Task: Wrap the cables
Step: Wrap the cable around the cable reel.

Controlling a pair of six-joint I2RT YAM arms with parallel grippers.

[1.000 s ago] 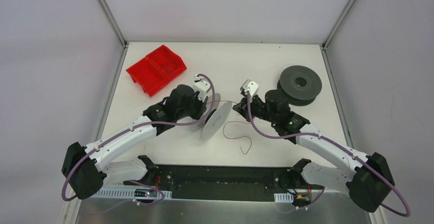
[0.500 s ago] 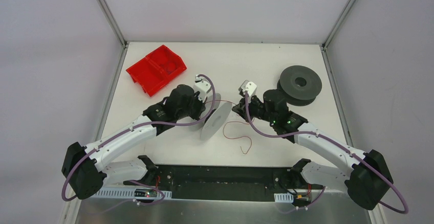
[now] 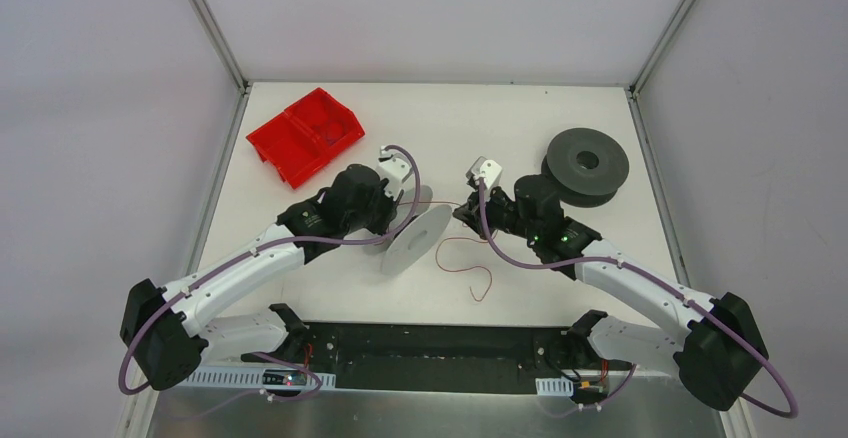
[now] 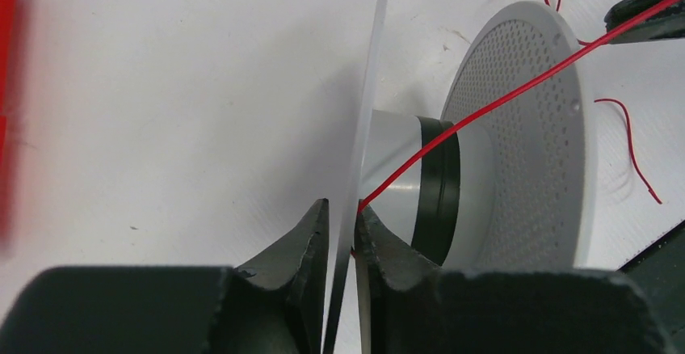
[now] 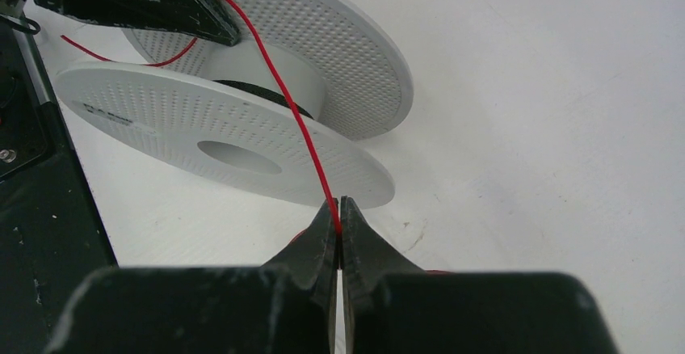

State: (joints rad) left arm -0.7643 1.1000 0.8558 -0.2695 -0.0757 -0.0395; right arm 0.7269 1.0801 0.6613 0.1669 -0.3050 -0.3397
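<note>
The cable is a thin red wire. In the top view its loose tail (image 3: 486, 280) curls on the table near the front. A white spool (image 3: 414, 239) stands tilted on its edge. My left gripper (image 4: 341, 205) is closing on the spool's thin flange (image 4: 367, 103), with the wire's end pinched at the right finger. The wire (image 4: 517, 91) runs taut across the hub to my right gripper (image 5: 339, 202), which is shut on it (image 5: 295, 120) just to the right of the spool (image 5: 242, 128). In the top view the left gripper (image 3: 400, 205) and the right gripper (image 3: 462, 210) face each other.
A red two-compartment bin (image 3: 305, 135) sits at the back left. A dark grey spool (image 3: 587, 163) lies at the back right, just behind my right arm. The black base strip (image 3: 430, 353) runs along the near edge.
The left gripper has tipped the white spool a little and shifted it slightly left. The right gripper has barely moved, still holding the wire.
</note>
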